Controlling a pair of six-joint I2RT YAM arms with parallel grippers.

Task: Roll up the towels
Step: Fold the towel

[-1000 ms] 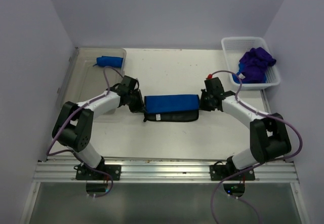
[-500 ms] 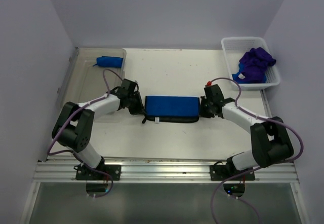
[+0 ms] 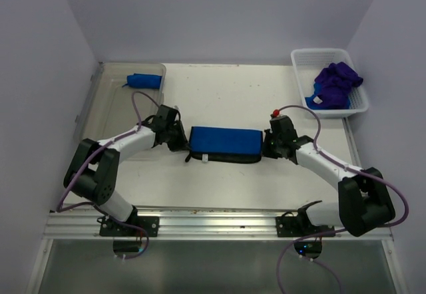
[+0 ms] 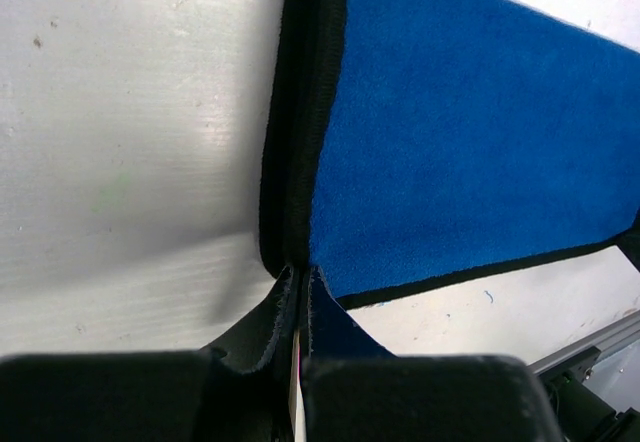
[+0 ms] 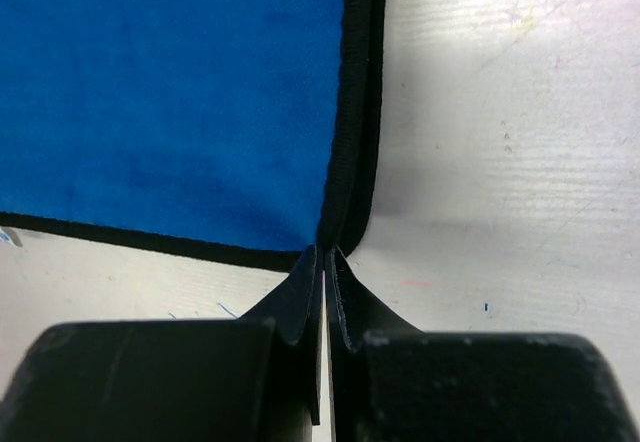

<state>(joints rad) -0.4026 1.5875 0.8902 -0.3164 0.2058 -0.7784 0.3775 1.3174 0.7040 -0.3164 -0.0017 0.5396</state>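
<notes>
Top external view: left gripper (image 3: 181, 139) is pinched tight on left end of blue towel (image 3: 225, 139), at centre of table (image 3: 219, 101); right gripper (image 3: 267, 144) is pinched on right end. For a good roll, both should move together w/ even tension, edges aligned.

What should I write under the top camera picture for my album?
The left arm's fingers and the right arm's fingers pinch opposite ends of a folded blue towel on the table.
</notes>
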